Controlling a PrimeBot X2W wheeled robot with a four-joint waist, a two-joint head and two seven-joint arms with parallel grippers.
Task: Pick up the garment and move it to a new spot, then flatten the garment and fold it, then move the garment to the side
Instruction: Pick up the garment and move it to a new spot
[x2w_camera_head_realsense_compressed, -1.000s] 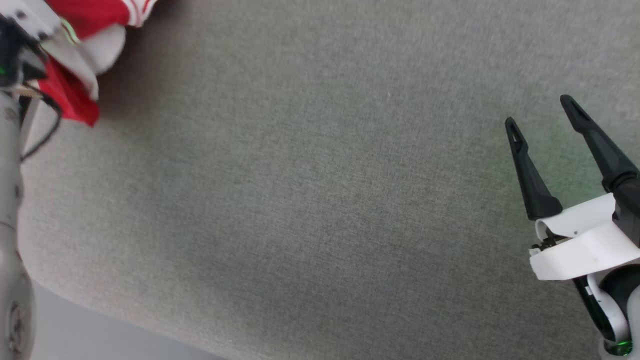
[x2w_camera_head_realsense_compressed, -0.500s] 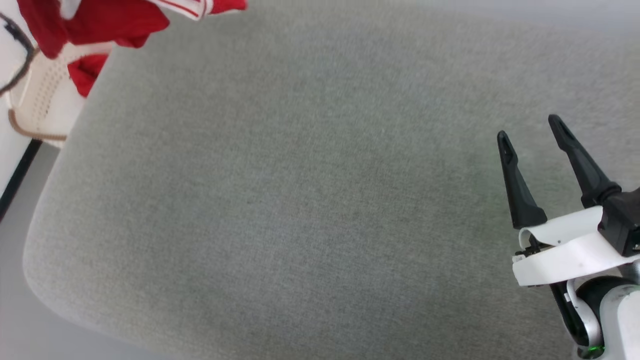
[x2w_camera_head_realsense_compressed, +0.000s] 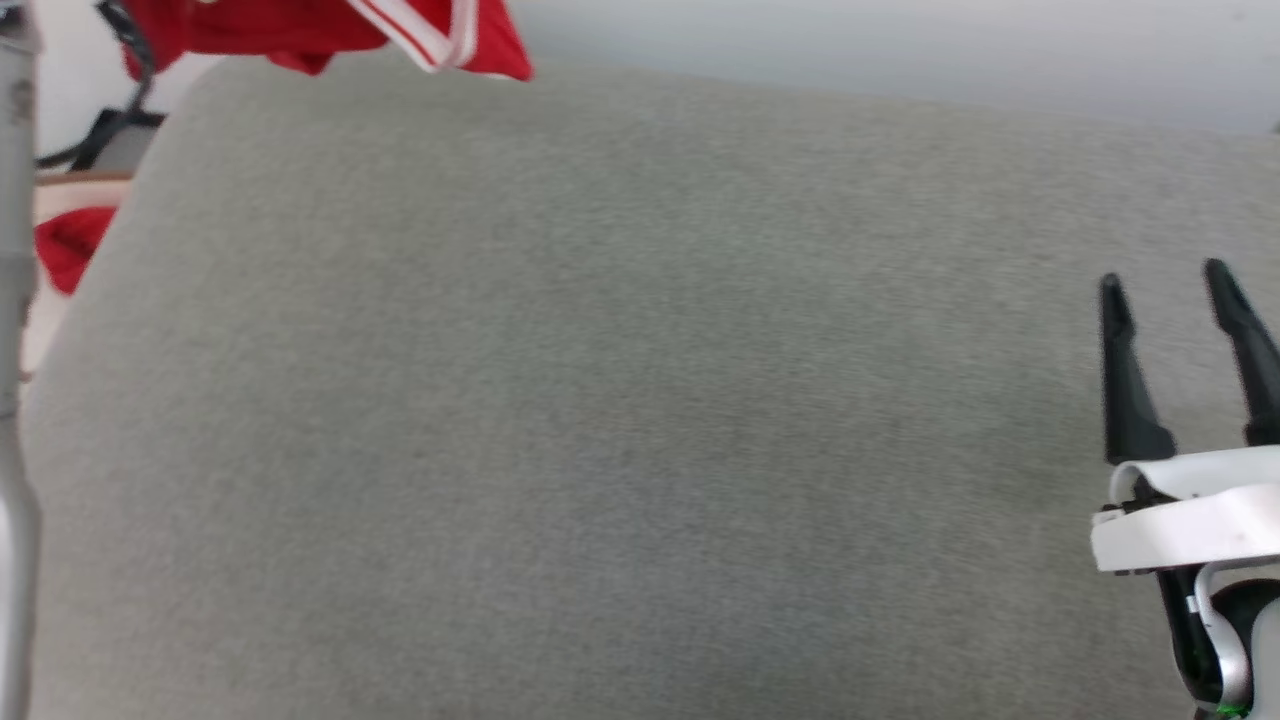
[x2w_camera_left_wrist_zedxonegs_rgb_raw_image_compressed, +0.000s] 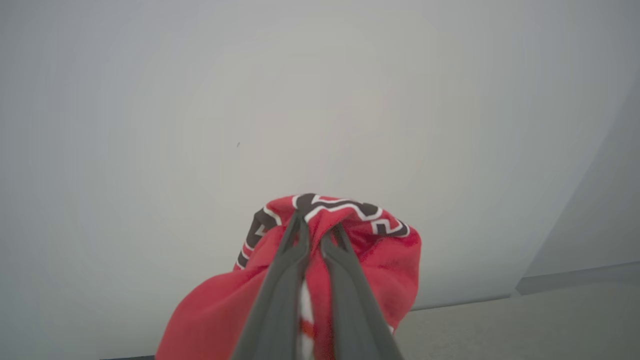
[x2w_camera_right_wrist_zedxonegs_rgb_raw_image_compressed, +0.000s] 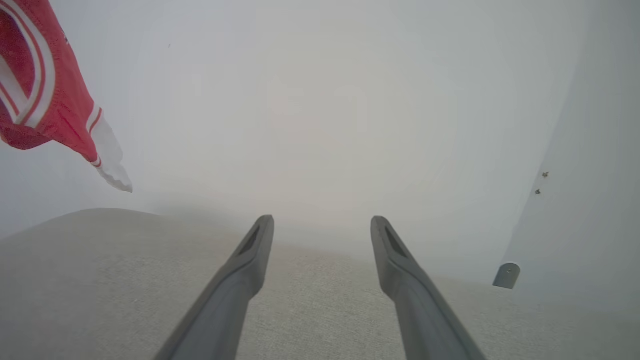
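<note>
The red garment (x2w_camera_head_realsense_compressed: 300, 30) with its red-white stripe trim hangs in the air over the far left corner of the grey table (x2w_camera_head_realsense_compressed: 600, 400). In the left wrist view my left gripper (x2w_camera_left_wrist_zedxonegs_rgb_raw_image_compressed: 317, 227) is shut on a bunched fold of the garment (x2w_camera_left_wrist_zedxonegs_rgb_raw_image_compressed: 390, 255), where black white-outlined letters show. The garment (x2w_camera_right_wrist_zedxonegs_rgb_raw_image_compressed: 45, 100) hangs at the upper left of the right wrist view, a white tip at its bottom. My right gripper (x2w_camera_head_realsense_compressed: 1165, 285) stands open over the table's right side, nothing between its fingers (x2w_camera_right_wrist_zedxonegs_rgb_raw_image_compressed: 250, 250).
A small plain red cloth (x2w_camera_head_realsense_compressed: 65, 245) lies with a beige basket (x2w_camera_head_realsense_compressed: 60, 190) off the table's left edge. A grey forearm (x2w_camera_head_realsense_compressed: 12, 400) runs along the left border of the head view. A pale wall (x2w_camera_head_realsense_compressed: 900, 50) stands behind the table.
The head camera has tilted up and turned, so the table's far edge and the wall now show. The garment has risen higher at the upper left. The right gripper stays open.
</note>
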